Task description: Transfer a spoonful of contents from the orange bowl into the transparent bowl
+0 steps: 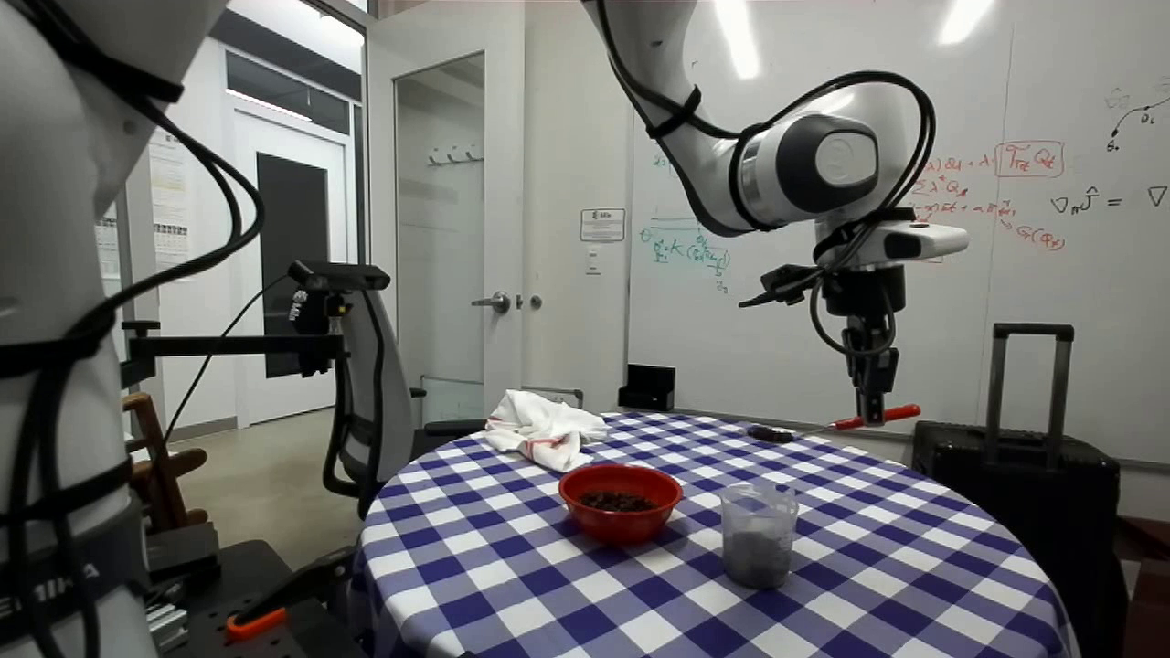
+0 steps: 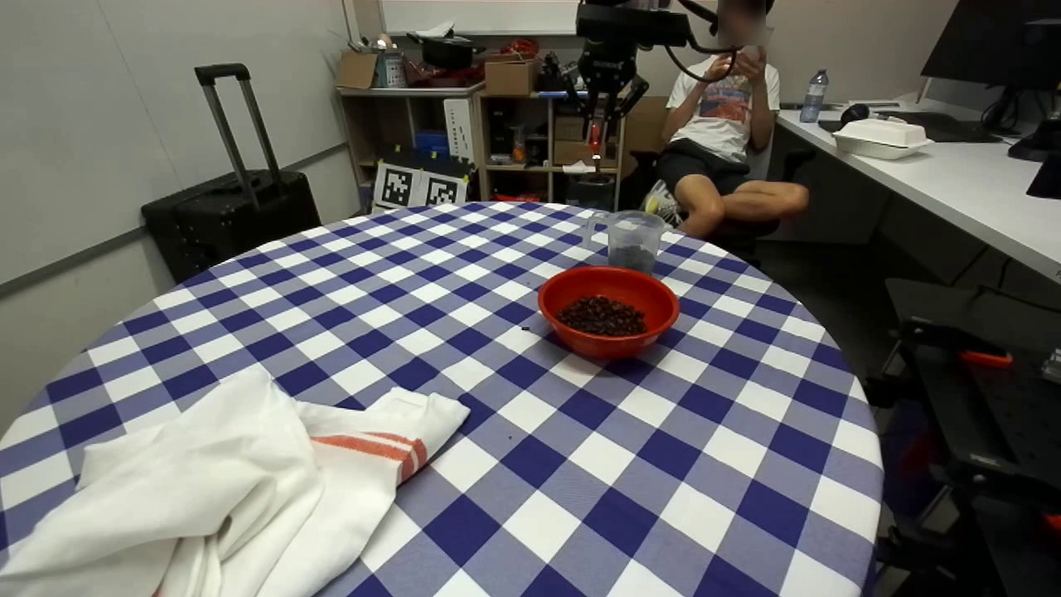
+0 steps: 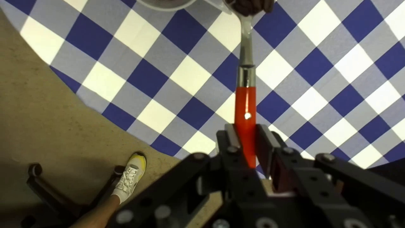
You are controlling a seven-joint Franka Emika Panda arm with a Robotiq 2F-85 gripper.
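Note:
My gripper is shut on the red handle of a spoon, high at the table's far side from the orange bowl. The spoon lies about level; its bowl holds a heap of dark beans, cut by the top edge of the wrist view. The orange bowl stands upright with dark beans inside, also seen in an exterior view. The transparent bowl looks like a clear jug with greyish contents low down; it stands beside the orange bowl. Only part of its rim shows in the wrist view.
A crumpled white cloth lies on the round checked table. A black suitcase stands beside the table. A person sits behind the table's edge near the arm; a foot shows in the wrist view.

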